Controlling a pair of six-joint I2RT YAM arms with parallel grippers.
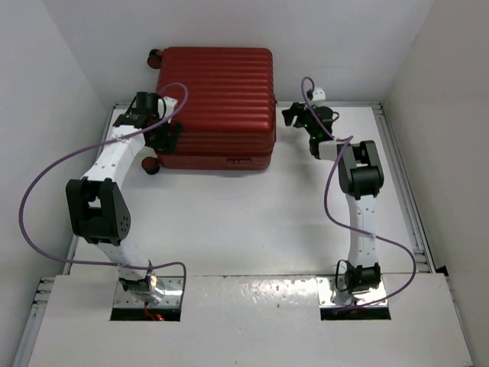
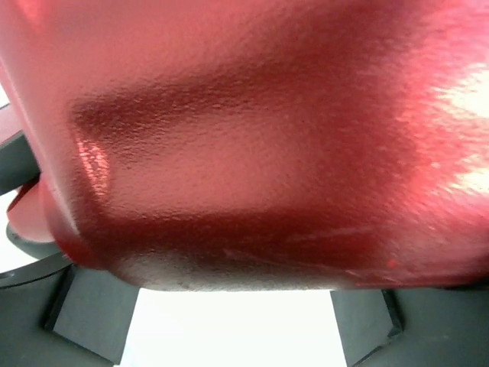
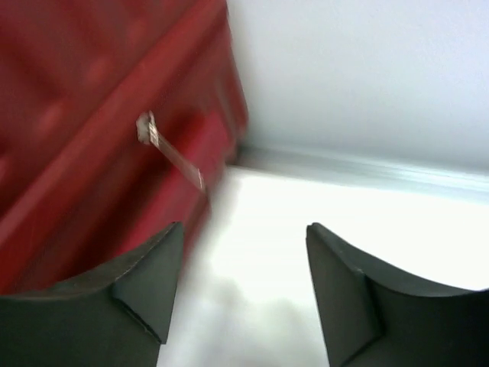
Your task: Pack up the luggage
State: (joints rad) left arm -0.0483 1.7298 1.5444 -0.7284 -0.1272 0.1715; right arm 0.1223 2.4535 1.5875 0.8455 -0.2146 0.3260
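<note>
The luggage (image 1: 218,99) is a dark red ribbed suitcase lying shut and flat at the far middle of the table. My left gripper (image 1: 166,136) sits at its left side, near the front wheel (image 1: 151,164). In the left wrist view the red shell (image 2: 244,138) fills the picture just beyond my left gripper (image 2: 229,302), whose fingers (image 2: 84,321) stand wide apart over bare table. My right gripper (image 1: 290,116) hovers just off the right side of the case. It (image 3: 244,233) is open and empty, with the suitcase's side (image 3: 92,138) and a zip pull (image 3: 172,153) to its left.
White walls close in behind and on both sides. A metal rail (image 1: 397,168) runs along the table's right edge, and the back rail (image 3: 367,172) shows beyond my right fingers. Purple cables (image 1: 34,191) loop off both arms. The suitcase's rear wheel (image 1: 155,56) is near the back wall.
</note>
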